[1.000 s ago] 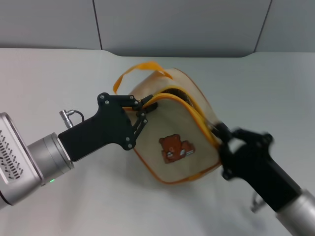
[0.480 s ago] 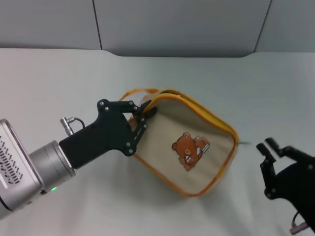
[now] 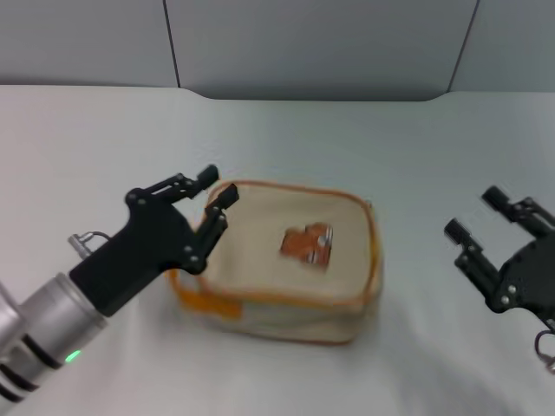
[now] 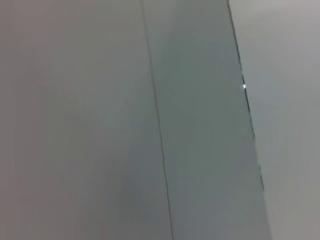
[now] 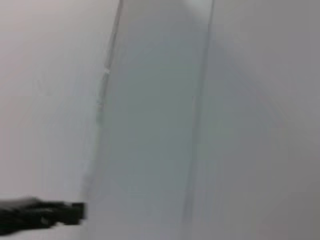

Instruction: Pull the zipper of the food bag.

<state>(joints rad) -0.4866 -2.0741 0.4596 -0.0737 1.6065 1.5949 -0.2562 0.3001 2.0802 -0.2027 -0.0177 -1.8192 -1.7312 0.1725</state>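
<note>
Head view: the only view carrying the action. The food bag (image 3: 286, 264) lies flat on the white desk (image 3: 408, 156), middle of the frame, bear patch (image 3: 307, 243) facing up.
Left wrist view: grey wall panels (image 4: 100, 120) with a seam, nothing of the bag or of any finger.
Right wrist view: pale panels, and one dark piece of robot in the lower left corner of the frame; I can't tell which part it is.
Left end effector (image 3: 211, 192): there it is, at the bag's upper left corner, fingers spread, one tip above the corner and the other right at the bag's edge. Whether that tip touches the fabric, I can't tell. It pinches nothing.
Right end effector (image 3: 476, 215): off at the right edge of the frame, well apart from the bag, fingers spread wide and holding nothing.
Zipper (image 3: 299, 188): the orange track runs along the top panel's lower edge and up its right side, the whole of it lying to the right of the left end effector. The pull tab is too blurred to pick out.
Bag contents: the top panel lies flat over the body, so nothing inside shows.
</note>
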